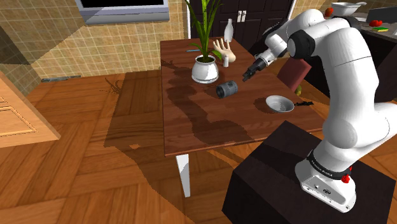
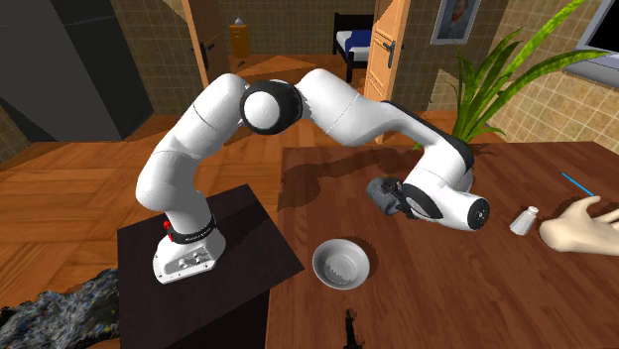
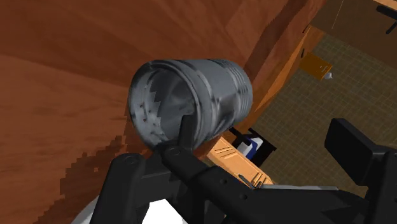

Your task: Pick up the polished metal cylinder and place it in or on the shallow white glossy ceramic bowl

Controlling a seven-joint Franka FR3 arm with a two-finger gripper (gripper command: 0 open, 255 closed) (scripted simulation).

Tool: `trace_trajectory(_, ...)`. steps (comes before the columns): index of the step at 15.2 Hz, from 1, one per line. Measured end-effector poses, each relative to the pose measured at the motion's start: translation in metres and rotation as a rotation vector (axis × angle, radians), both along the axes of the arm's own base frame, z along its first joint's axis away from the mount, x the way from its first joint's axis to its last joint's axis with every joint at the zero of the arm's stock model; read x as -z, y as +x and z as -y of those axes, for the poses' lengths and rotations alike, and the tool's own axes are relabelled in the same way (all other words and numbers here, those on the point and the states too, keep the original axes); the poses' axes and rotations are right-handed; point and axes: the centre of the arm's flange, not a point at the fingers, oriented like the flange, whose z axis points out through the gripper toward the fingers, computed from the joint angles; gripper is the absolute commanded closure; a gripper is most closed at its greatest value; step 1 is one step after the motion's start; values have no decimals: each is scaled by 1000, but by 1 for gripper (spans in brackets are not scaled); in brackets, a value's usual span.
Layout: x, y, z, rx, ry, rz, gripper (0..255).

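The metal cylinder (image 1: 226, 89) is a dark grey ribbed can lying on its side on the wooden table (image 1: 191, 121), between the plant pot and the bowl. The shallow bowl (image 1: 279, 103) sits near the table edge closest to the stand. My gripper (image 1: 248, 75) hovers just above the cylinder, on the shoulder view's right, with its fingers apart and nothing between them. In the wrist view the cylinder's (image 3: 191, 95) hollow end faces the gripper (image 3: 267, 133), and one fingertip (image 3: 185, 130) overlaps its rim. From the second exterior view the cylinder (image 2: 380, 191) is half hidden behind my hand, with the bowl (image 2: 342, 263) nearer.
A white pot with a tall green plant (image 1: 205, 69) stands beyond the cylinder. A model hand (image 1: 224, 49), a small shaker (image 1: 226, 61) and a white bottle (image 1: 229, 27) are at the far end. A small dark object (image 1: 303, 104) lies beside the bowl.
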Motion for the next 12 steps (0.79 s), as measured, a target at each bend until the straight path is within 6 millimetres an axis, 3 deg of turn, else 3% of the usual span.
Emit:
trace_trajectory(3,31,22,16,4,60,29,0)
trace_trajectory(12,59,38,-13,5,77,38,0)
